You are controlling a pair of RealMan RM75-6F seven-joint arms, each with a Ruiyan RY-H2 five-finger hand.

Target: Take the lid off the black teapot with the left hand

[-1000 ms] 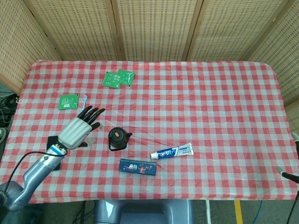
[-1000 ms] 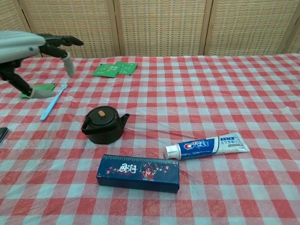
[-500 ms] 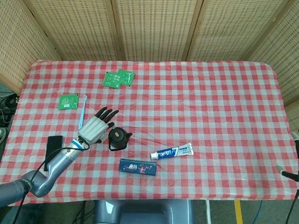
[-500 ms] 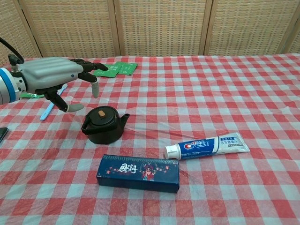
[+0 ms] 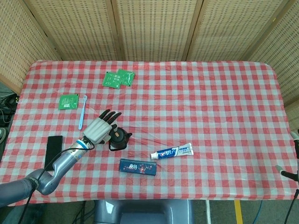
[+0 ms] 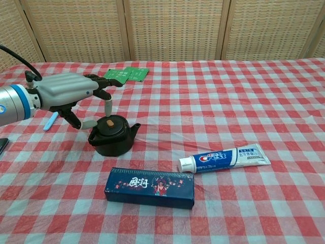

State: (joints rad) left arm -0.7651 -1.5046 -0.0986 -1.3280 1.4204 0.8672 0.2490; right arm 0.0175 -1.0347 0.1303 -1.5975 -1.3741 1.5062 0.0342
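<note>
The black teapot (image 5: 119, 139) (image 6: 112, 138) stands on the checked cloth at front left, with its lid on and a tan knob (image 6: 109, 122) on top. My left hand (image 5: 100, 128) (image 6: 69, 91) hovers over the pot's left side, fingers spread and holding nothing. In the chest view one fingertip (image 6: 108, 108) hangs just above the knob and the thumb (image 6: 89, 123) sits by the lid's left rim. Whether it touches the lid is unclear. Only a sliver of my right hand (image 5: 286, 172) shows at the head view's right edge.
A dark blue box (image 5: 138, 167) (image 6: 150, 187) lies in front of the pot and a toothpaste tube (image 5: 172, 151) (image 6: 226, 157) to its right. A blue toothbrush (image 5: 82, 112), green packets (image 5: 118, 78) (image 6: 125, 74) and a black phone (image 5: 53, 146) lie to the left and behind.
My left hand has moved right and down from the table's left side to just over the teapot lid. The teapot has not moved.
</note>
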